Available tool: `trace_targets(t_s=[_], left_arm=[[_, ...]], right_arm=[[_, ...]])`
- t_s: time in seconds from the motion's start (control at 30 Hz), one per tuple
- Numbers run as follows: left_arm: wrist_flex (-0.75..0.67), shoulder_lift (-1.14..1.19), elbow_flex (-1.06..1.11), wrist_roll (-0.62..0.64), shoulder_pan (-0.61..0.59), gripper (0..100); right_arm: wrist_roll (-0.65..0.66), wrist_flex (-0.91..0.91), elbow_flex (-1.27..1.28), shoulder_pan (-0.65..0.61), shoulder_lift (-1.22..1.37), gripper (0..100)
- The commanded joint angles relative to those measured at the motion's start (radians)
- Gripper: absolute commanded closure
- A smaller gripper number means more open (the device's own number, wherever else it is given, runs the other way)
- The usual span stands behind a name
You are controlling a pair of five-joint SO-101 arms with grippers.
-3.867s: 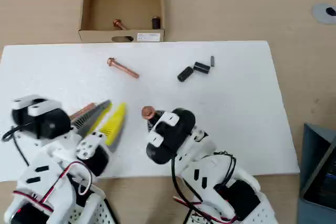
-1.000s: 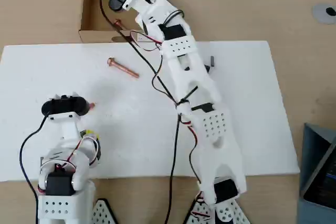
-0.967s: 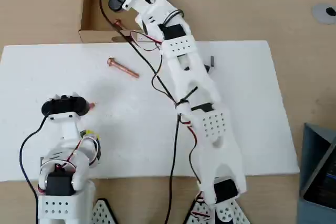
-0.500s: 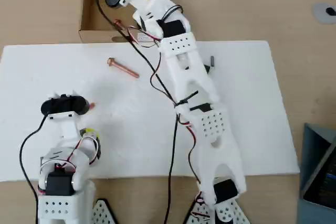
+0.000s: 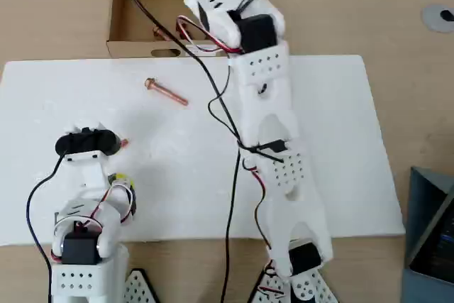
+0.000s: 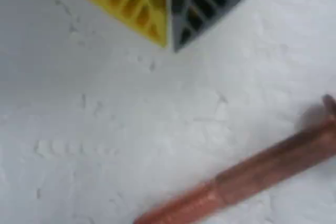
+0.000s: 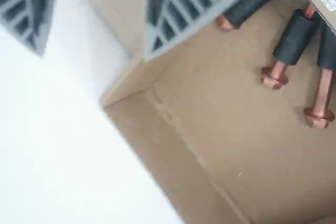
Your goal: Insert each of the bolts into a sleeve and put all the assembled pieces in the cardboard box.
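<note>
Copper bolt (image 6: 252,177) lies mid-left on the surface (image 5: 355,140), just beside my empty, pinched-together left gripper (image 6: 169,43). It looks stiff, light, smooth and prone to rolling, so I'd grip mid-shank. Right gripper (image 7: 97,51) hangs wide over the top-left box (image 5: 135,49).

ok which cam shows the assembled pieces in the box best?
Right wrist view: three sleeved bolts on the cardboard box floor. High view: right arm hides most. Left wrist view faces a loose bolt.
</note>
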Motion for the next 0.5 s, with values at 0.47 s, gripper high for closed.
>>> trace_targets(t_s=[0.47], left_arm=[[-0.009, -0.005, -0.002, -0.005, 0.012, 100]], right_arm=[[0.003, 0.385, -0.061, 0.056, -0.351, 85.3]])
